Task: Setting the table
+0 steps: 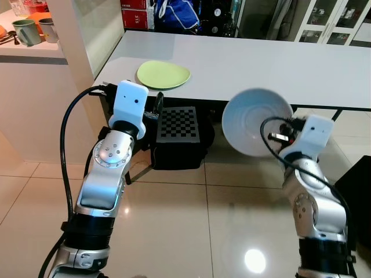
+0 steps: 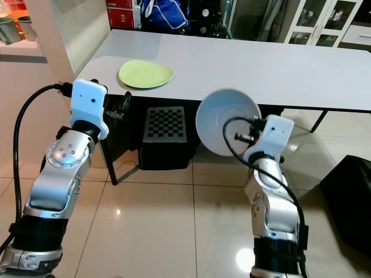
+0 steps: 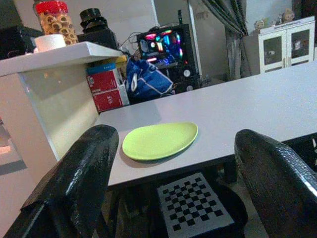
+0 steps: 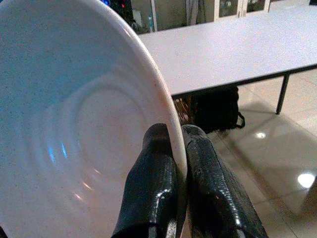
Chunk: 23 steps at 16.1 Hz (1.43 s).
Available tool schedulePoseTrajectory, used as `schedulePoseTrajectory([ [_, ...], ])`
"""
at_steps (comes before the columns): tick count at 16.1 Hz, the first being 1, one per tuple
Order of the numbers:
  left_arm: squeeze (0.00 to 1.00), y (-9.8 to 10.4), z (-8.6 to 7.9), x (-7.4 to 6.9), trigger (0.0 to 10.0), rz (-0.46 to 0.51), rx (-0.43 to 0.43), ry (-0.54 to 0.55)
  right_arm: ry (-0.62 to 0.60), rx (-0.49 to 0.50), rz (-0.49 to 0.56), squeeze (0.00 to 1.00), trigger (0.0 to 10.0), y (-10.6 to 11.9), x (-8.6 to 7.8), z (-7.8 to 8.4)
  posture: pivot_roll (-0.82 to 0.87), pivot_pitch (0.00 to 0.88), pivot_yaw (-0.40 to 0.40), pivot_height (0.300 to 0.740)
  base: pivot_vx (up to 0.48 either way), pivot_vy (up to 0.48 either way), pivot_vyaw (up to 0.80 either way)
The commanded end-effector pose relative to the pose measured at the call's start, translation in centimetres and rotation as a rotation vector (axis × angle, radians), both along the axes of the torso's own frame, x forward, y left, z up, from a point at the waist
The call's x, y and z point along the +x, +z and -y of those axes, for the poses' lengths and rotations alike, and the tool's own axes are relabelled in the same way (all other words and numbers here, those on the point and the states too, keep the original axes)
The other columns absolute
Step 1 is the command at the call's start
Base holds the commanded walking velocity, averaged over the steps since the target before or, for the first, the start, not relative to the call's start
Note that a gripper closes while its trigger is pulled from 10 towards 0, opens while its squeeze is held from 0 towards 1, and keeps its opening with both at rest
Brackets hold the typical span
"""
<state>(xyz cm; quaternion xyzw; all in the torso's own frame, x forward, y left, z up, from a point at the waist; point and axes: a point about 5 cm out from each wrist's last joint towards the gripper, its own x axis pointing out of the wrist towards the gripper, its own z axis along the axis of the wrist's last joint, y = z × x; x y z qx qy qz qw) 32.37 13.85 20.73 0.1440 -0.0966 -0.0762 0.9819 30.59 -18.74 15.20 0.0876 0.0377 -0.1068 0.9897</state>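
Green plate [image 1: 163,74] already lies on the table [image 1: 272,63], while the right hand [image 4: 174,163] pinches the white bowl's [image 1: 257,121] rim, not yet placed; left hand [image 3: 173,198] gapes empty.

Both arms raised — left hand [image 3: 163,198] spread, right hand [image 4: 173,163] pinched.

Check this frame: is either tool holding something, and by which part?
The right tool pinches the white bowl by its rim, bowl tilted on edge short of the table. The left tool is open and holds nothing.
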Motion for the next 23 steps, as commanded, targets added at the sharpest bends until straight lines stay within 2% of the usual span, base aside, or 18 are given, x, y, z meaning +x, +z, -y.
schedulePoseTrajectory([
  [1, 0.0, 0.9, 0.4, 0.0, 10.0, 0.023, 0.003, -0.031, -0.004, 0.015, 0.049, 0.0, 10.0, 1.2, 0.5, 0.2, 0.05, 0.0, -0.067, 0.74, 0.266, 0.0, 0.0],
  [6, 0.0, 0.8, 0.5, 0.1, 10.0, 0.02, -0.009, -0.04, 0.001, 0.033, 0.087, 0.0, 10.0, 2.3, 0.7, 0.2, 0.01, 0.0, -0.042, 0.74, 0.361, 0.0, 0.0],
  [12, 0.0, 0.9, -0.1, 0.1, 10.0, 0.016, -0.002, -0.028, 0.046, 0.046, 0.094, 0.0, 10.0, 2.4, 0.4, -0.8, 0.0, 0.0, -0.033, 0.74, 0.411, 0.0, 0.0],
  [17, 0.0, 0.9, 0.1, 0.0, 10.0, 0.01, -0.007, -0.033, 0.045, 0.05, 0.094, 0.0, 10.0, 2.4, 0.4, -0.7, 0.0, 0.0, -0.029, 0.74, 0.422, 0.0, 0.0],
  [18, 0.0, 1.3, 0.1, 0.2, 10.0, 0.018, -0.04, -0.037, 0.046, 0.054, 0.094, 0.0, 10.0, 2.4, 0.5, -0.7, 0.01, 0.0, -0.032, 0.74, 0.42, 0.0, 0.0],
  [23, 0.0, 1.2, -0.6, 0.3, 10.0, 0.015, -0.004, -0.02, 0.07, 0.052, 0.108, 0.0, 10.0, 3.1, 0.9, -1.2, 0.0, 0.0, -0.033, 0.74, 0.425, 0.0, 0.0],
])
